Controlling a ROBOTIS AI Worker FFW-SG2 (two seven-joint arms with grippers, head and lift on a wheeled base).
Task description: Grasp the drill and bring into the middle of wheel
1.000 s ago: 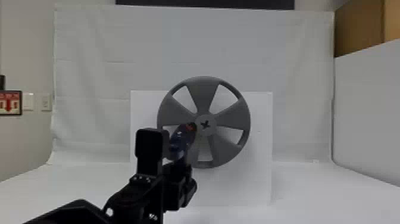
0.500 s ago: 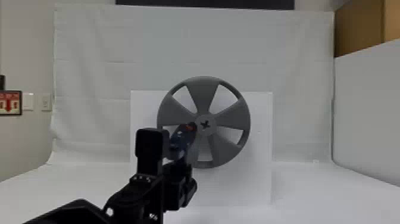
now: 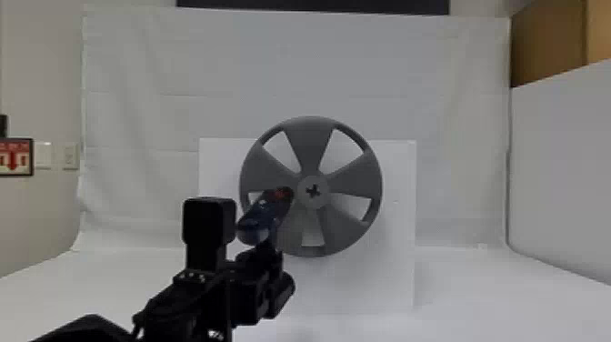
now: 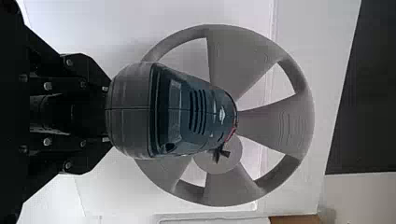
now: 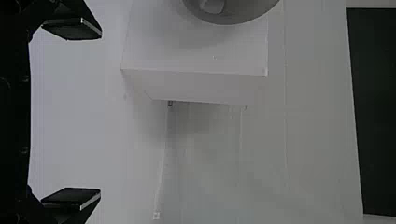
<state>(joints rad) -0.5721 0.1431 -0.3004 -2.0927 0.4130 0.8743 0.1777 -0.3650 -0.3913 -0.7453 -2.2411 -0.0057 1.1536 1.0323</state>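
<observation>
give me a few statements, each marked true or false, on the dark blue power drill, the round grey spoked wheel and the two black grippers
1. The dark blue power drill is held by the black left gripper. True.
2. The round grey spoked wheel lies flat on the table. False: it stands upright in front of the white block.
3. In the head view, the drill's nose appears to the left of the wheel's round grey hub. True.
4. The wheel has three spokes. False: it has five.
5. The black right gripper has its fingers wide apart. True.
</observation>
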